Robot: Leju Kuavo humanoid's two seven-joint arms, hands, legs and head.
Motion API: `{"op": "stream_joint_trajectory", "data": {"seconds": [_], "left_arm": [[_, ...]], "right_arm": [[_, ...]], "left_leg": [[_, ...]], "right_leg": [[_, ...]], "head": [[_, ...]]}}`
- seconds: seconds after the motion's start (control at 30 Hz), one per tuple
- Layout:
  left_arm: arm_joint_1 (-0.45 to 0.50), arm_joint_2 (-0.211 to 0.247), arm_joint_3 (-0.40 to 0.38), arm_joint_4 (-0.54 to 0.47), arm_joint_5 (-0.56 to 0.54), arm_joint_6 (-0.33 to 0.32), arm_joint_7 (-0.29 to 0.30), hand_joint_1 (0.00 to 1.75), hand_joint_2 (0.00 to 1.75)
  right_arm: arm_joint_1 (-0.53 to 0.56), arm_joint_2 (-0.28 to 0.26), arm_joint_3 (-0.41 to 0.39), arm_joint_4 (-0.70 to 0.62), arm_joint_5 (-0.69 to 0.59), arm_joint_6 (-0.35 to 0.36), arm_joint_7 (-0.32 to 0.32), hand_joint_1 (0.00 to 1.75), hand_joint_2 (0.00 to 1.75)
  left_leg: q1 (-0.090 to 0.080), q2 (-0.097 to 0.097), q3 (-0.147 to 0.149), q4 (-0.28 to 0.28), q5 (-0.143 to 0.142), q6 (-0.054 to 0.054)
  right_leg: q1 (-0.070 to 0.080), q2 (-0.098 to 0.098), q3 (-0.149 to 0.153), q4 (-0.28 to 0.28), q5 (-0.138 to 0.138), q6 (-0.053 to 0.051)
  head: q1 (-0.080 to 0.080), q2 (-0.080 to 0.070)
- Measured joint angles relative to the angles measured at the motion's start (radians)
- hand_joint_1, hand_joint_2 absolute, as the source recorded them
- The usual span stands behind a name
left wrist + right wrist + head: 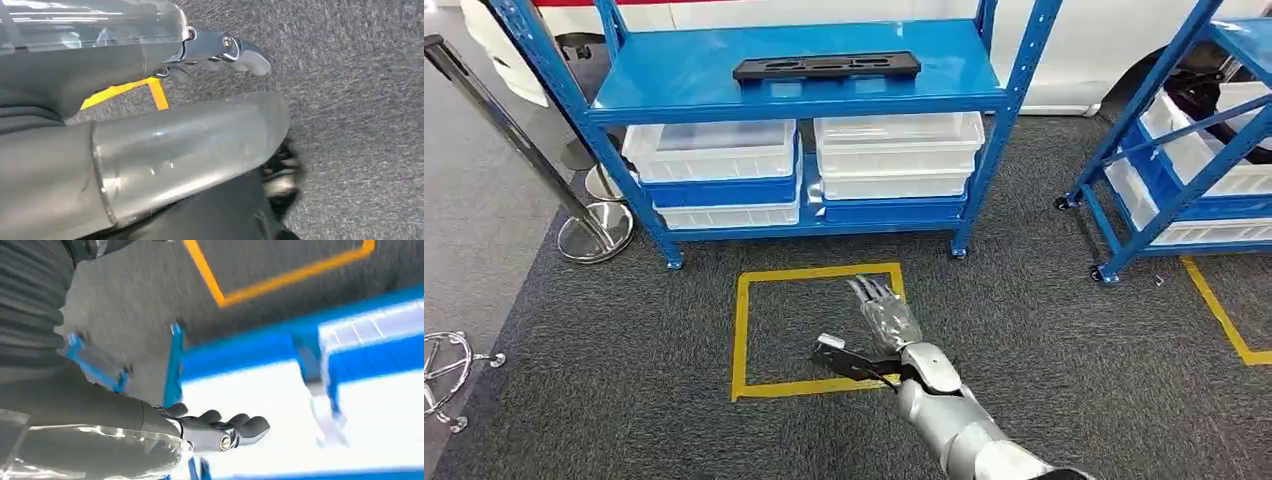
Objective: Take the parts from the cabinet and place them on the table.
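Observation:
A long black part (pixel 827 67) with several cut-outs lies flat on the top level of the blue cabinet (pixel 674 85), near its middle. My right hand (pixel 884 312) is raised in front of me, well short of the cabinet and above the yellow floor square (pixel 742 330). Its fingers are stretched out and it holds nothing. In the right wrist view the right hand (pixel 215 432) has its fingers lightly bent and bare, with the blurred blue cabinet frame (pixel 240 352) beyond. My left hand (pixel 100 65) hangs over the grey carpet with fingers (pixel 235 52) extended and nothing in it.
White bins (pixel 714 150) (pixel 897 145) fill the cabinet's lower levels. A second blue rack (pixel 1184 160) with bins stands at the right. A chrome stanchion base (pixel 594 232) sits left of the cabinet. Grey carpet lies between me and the cabinet.

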Motion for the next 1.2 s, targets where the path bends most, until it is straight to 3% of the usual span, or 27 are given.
{"op": "stream_joint_trajectory", "data": {"seconds": [0.03,0.07,0.17,0.23,0.27,0.33,0.37,0.4,0.43,0.5,0.53,0.57,0.67,0.7,0.73,0.77,0.83,0.87,0.9,0.93,1.03,1.07,1.1,1.2], "left_arm": [[0.0,0.0,0.0,0.0,-0.002,-0.001,0.001,0.0,0.0],[-0.003,-0.001,0.0,0.0,-0.003,-0.002,0.001,0.0,0.0],[-0.005,-0.002,0.0,0.0,-0.017,-0.004,0.006,0.0,0.0],[-0.014,-0.003,0.0,0.0,-0.029,-0.007,0.009,0.0,0.0],[-0.021,-0.003,0.0,0.0,-0.035,-0.009,0.012,0.0,0.0],[-0.031,-0.005,0.0,0.004,-0.05,-0.012,0.016,0.0,0.0],[-0.034,-0.005,0.0,0.006,-0.056,-0.013,0.019,0.0,0.0],[-0.036,-0.005,0.0,0.008,-0.065,-0.015,0.022,0.0,0.0],[-0.037,-0.005,0.0,0.009,-0.073,-0.017,0.024,0.0,0.0],[-0.04,-0.005,0.0,0.01,-0.085,-0.019,0.027,0.0,0.0],[-0.041,-0.008,0.0,0.01,-0.088,-0.021,0.028,0.0,0.0],[-0.043,-0.009,-0.001,0.01,-0.093,-0.023,0.029,0.0,0.0],[-0.056,-0.01,-0.002,0.016,-0.117,-0.034,0.032,0.0,0.0],[-0.06,-0.01,-0.002,0.016,-0.12,-0.037,0.032,0.0,0.0],[-0.059,-0.01,-0.003,0.017,-0.126,-0.038,0.032,0.0,0.0],[-0.06,-0.01,-0.003,0.017,-0.126,-0.039,0.032,0.0,0.0],[-0.06,-0.01,-0.003,0.018,-0.13,-0.04,0.032,0.0,0.0],[-0.058,-0.01,-0.003,0.018,-0.133,-0.04,0.032,0.0,0.0],[-0.056,-0.01,-0.003,0.019,-0.135,-0.041,0.032,0.0,0.0],[-0.055,-0.01,-0.003,0.019,-0.135,-0.042,0.032,0.0,0.0],[-0.055,-0.009,-0.003,0.019,-0.136,-0.042,0.032,0.0,0.0],[-0.057,-0.008,-0.003,0.02,-0.136,-0.042,0.032,0.0,0.0],[-0.058,-0.008,-0.003,0.02,-0.136,-0.044,0.031,0.0,0.0],[-0.06,-0.008,-0.003,0.02,-0.136,-0.048,0.031,0.0,0.0]], "right_arm": [[-0.006,0.001,0.024,-0.007,0.003,-0.014,0.006,0.0,1.75],[-0.012,0.003,0.028,-0.014,0.007,-0.023,0.011,0.0,1.75],[-0.026,0.007,0.082,-0.049,0.015,-0.046,0.037,0.0,1.75],[-0.049,0.006,0.133,-0.081,0.019,-0.073,0.061,0.0,1.75],[-0.06,0.006,0.155,-0.099,0.024,-0.088,0.075,0.0,1.75],[-0.067,0.005,0.19,-0.137,0.035,-0.112,0.109,0.0,1.75],[-0.066,0.003,0.202,-0.157,0.044,-0.123,0.13,0.0,1.75],[-0.065,0.0,0.21,-0.176,0.054,-0.133,0.149,0.0,1.75],[-0.065,-0.002,0.215,-0.192,0.063,-0.142,0.162,0.0,1.75],[-0.066,-0.003,0.217,-0.219,0.079,-0.161,0.182,0.0,1.75],[-0.066,-0.002,0.217,-0.221,0.083,-0.165,0.186,0.0,1.75],[-0.066,-0.003,0.217,-0.23,0.086,-0.167,0.188,0.0,1.75],[-0.064,-0.008,0.217,-0.277,0.106,-0.186,0.203,0.0,1.75],[-0.064,-0.01,0.217,-0.29,0.112,-0.191,0.207,0.0,1.75],[-0.061,-0.011,0.215,-0.302,0.112,-0.193,0.207,0.0,1.75],[-0.059,-0.012,0.206,-0.312,0.108,-0.195,0.207,0.0,1.75],[-0.052,-0.012,0.177,-0.323,0.097,-0.195,0.201,0.0,1.75],[-0.049,-0.013,0.166,-0.325,0.096,-0.195,0.196,0.0,1.75],[-0.043,-0.013,0.15,-0.327,0.095,-0.195,0.193,0.0,1.75],[-0.04,-0.013,0.14,-0.328,0.094,-0.195,0.19,0.0,1.75],[-0.038,-0.013,0.12,-0.338,0.093,-0.195,0.187,0.0,1.75],[-0.039,-0.014,0.115,-0.338,0.093,-0.196,0.187,0.0,1.75],[-0.039,-0.014,0.112,-0.338,0.095,-0.197,0.187,0.0,1.75],[-0.039,-0.015,0.094,-0.337,0.109,-0.198,0.194,0.0,1.75]], "left_leg": [[0.001,0.0,0.023,-0.059,0.004,0.002],[-0.006,-0.001,0.032,-0.078,-0.001,0.006],[-0.008,-0.005,0.024,-0.071,0.002,0.02],[-0.001,-0.003,0.028,-0.084,0.012,0.034],[-0.001,-0.002,0.027,-0.084,0.013,0.041],[-0.003,-0.002,0.026,-0.084,0.012,0.044],[-0.004,-0.002,0.026,-0.084,0.011,0.045],[-0.005,-0.002,0.026,-0.083,0.011,0.046],[-0.006,-0.003,0.027,-0.082,0.01,0.046],[-0.009,-0.004,0.031,-0.079,0.006,0.044],[-0.009,-0.004,0.033,-0.079,0.004,0.042],[-0.015,-0.004,0.028,-0.076,0.002,0.037],[-0.01,-0.003,0.025,-0.082,0.002,0.022],[-0.016,-0.001,0.029,-0.084,-0.003,0.014],[-0.01,-0.001,0.027,-0.069,-0.009,0.01],[-0.01,-0.001,0.007,-0.024,-0.035,0.008],[-0.005,-0.001,-0.08,0.143,-0.105,0.001],[-0.005,-0.001,-0.113,0.199,-0.121,-0.001],[-0.004,-0.001,-0.14,0.236,-0.116,-0.003],[-0.003,-0.001,-0.138,0.215,-0.088,-0.004],[-0.002,0.0,-0.035,-0.031,0.063,0.004],[-0.007,0.0,-0.02,-0.045,0.04,0.008],[-0.01,-0.002,-0.013,-0.074,0.034,0.013],[-0.009,-0.006,-0.009,-0.072,0.027,0.03]], "right_leg": [[0.001,0.001,-0.002,0.003,-0.003,0.004],[0.009,0.001,-0.007,0.011,-0.005,0.01],[0.008,-0.002,-0.01,0.004,0.001,0.024],[0.003,-0.001,-0.018,0.029,-0.022,0.034],[0.003,-0.001,-0.041,0.079,-0.056,0.038],[0.002,-0.001,-0.113,0.23,-0.126,0.044],[0.002,-0.001,-0.145,0.289,-0.141,0.045],[0.001,-0.001,-0.155,0.302,-0.133,0.045],[0.002,-0.001,-0.145,0.272,-0.102,0.042],[0.004,-0.001,-0.067,0.107,-0.004,0.029],[0.006,-0.002,-0.033,0.036,0.023,0.021],[0.014,-0.003,-0.022,0.015,0.007,0.014],[0.018,0.001,-0.03,0.007,0.006,0.009],[0.008,0.004,-0.023,-0.006,0.009,0.003],[0.004,0.002,-0.011,-0.014,0.012,-0.001],[0.003,0.001,-0.005,-0.016,0.009,-0.008],[0.004,-0.001,0.003,-0.016,0.002,-0.014],[0.005,-0.001,0.005,-0.014,-0.001,-0.015],[0.004,0.0,0.01,-0.012,-0.007,-0.013],[0.004,0.001,0.015,-0.011,-0.012,-0.012],[0.003,0.005,0.039,-0.002,-0.039,-0.001],[0.009,0.005,0.039,-0.002,-0.045,0.006],[0.01,0.007,0.036,0.002,-0.047,0.011],[0.011,0.004,0.042,-0.001,-0.045,0.025]], "head": [[0.0,0.0],[0.0,0.0],[0.0,0.0],[0.001,0.0],[0.001,0.0],[0.001,0.0],[0.001,0.0],[0.001,0.0],[0.001,0.0],[0.001,0.0],[0.001,0.0],[0.0,0.0],[0.0,0.0],[0.0,0.0],[0.001,0.0],[0.0,0.0],[0.0,0.0],[0.0,0.0],[0.0,0.0],[0.0,0.0],[0.0,0.0],[0.0,0.0],[0.0,0.0],[0.0,0.0]]}}
